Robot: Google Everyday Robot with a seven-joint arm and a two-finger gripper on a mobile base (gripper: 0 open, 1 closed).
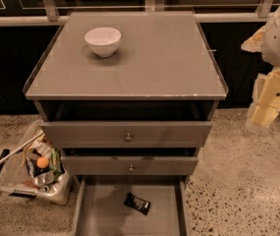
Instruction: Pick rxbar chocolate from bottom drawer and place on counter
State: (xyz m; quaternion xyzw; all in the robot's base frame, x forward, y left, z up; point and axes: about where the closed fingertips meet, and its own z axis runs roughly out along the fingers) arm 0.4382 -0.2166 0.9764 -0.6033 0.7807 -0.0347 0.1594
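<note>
**A:** Status on the pick?

**B:** Looks unstarted. The bottom drawer is pulled out, and the rxbar chocolate lies on its floor, right of centre, touching nothing else.

**A:** Gripper?

**B:** The gripper hangs off the cabinet's right side, higher than the counter top and well apart from the drawer. It's open. It's not on the bar.

**A:** So what's left?

**B:** All of it, I'd say: reach down, grasp, lift, set on the counter. The white bowl sits back-left there.

**A:** How does the bar look?

**B:** Small, flat, black wrapper with light lettering, lying skewed to the drawer walls. Being so low and thin, it probably needs a top-down pinch.
</note>
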